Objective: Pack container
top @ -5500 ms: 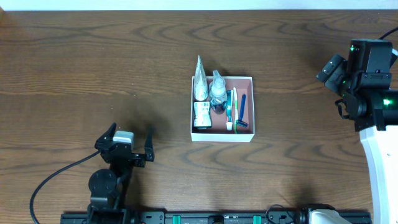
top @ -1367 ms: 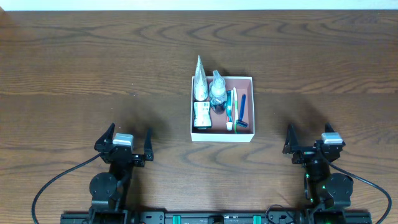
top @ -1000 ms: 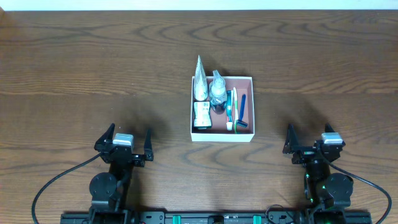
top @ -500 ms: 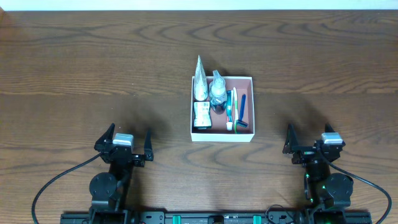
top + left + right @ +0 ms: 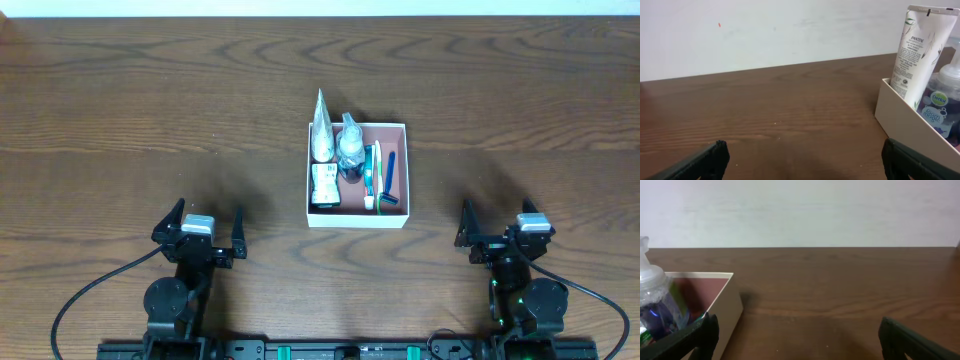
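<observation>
The container (image 5: 400, 128), a shallow white-walled box with a pinkish-brown floor, sits at the table's middle. It holds a white tube (image 5: 321, 130), a clear pump bottle (image 5: 350, 150), a small packet (image 5: 323, 185), a green-white toothbrush (image 5: 374, 172) and a blue razor (image 5: 390, 178). My left gripper (image 5: 207, 232) is open and empty at the front left, well clear of the box. My right gripper (image 5: 496, 228) is open and empty at the front right. The left wrist view shows the box wall (image 5: 910, 131), tube (image 5: 917, 47) and bottle (image 5: 940, 105). The right wrist view shows the box corner (image 5: 725, 302).
Dark wooden table (image 5: 150, 110) all round the box. A white wall (image 5: 765, 30) runs behind the table's far edge. A black cable (image 5: 85, 290) trails from the left arm's base at the front.
The right arm has come down from the far right edge to the front right of the table, gripper open. In the last second nothing has moved.
</observation>
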Tool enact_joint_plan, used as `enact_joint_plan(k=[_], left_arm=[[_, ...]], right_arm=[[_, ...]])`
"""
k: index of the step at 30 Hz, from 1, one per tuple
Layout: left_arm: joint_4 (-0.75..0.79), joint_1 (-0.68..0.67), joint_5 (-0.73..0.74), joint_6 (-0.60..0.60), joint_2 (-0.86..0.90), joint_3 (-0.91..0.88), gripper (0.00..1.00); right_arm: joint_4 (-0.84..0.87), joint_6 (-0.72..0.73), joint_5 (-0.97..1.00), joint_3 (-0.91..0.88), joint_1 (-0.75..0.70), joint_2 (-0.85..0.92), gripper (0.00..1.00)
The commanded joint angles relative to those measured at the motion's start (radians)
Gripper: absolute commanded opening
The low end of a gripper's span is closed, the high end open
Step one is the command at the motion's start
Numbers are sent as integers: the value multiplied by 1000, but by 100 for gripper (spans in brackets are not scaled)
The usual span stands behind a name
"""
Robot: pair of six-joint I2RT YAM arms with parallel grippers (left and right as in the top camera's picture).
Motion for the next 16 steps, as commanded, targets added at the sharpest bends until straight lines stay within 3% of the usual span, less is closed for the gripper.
enact_joint_plan(k=[1, 16], left_arm=[[-16, 5, 11, 13, -4, -28, 98], [-16, 5, 11, 13, -4, -28, 98]], right_arm=[[-4, -13, -3, -2, 5, -7, 99], [-4, -13, -3, -2, 5, -7, 99]])
